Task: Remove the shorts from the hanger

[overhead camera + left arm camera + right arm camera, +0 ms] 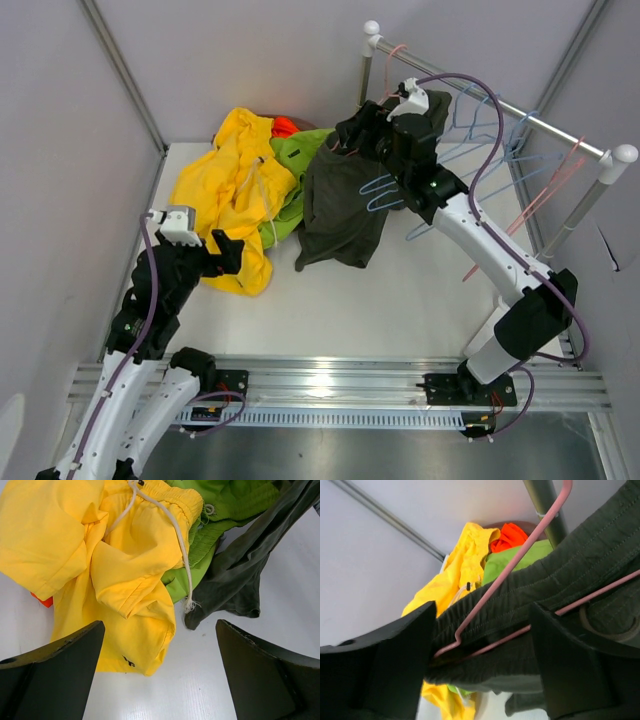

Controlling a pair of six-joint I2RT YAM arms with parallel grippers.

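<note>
The dark olive-grey shorts (340, 205) hang from a pink hanger (520, 555) at the left end of the rail, and their lower part droops to the table. My right gripper (350, 135) is open, with its jaws on either side of the waistband (580, 565) and the hanger's lower wire. The yellow shorts (235, 190), lime green shorts (297, 160) and orange shorts (285, 126) lie heaped on the table. My left gripper (226, 254) is open and empty over the table beside the yellow shorts' hem (125, 645). The navy shorts are out of view.
A metal rail (500, 105) on two posts crosses the back right and carries several empty blue and pink hangers (520, 150). Grey walls close in the left, back and right. The right arm's purple cable loops above the rail.
</note>
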